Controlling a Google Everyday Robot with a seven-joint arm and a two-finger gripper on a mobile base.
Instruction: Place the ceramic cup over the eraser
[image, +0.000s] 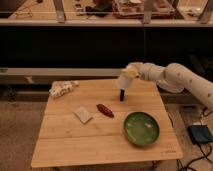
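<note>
hovering the small plain white ceramic cup above the slim black rectangular eraser, which stands upright near the back edge of the light wooden slatted table. step in hand, as i judge it: the lowering phase, cup carried mouth-down and tilted a little, its rim just over the eraser's top. the gripper sits at the cup's upper end, on the right-hand arm side, its fingers closed and holding the cup; the cup hangs directly below and slightly left of them. next move likely calls for squaring the cup upright over the eraser, then a straight descent so the rim clears the bar without tipping it, then letting go. bystanders: wide green bowl front right, reddish-brown oblong thing and flat pale rectangular pad mid-table, all well apart from the eraser.
</note>
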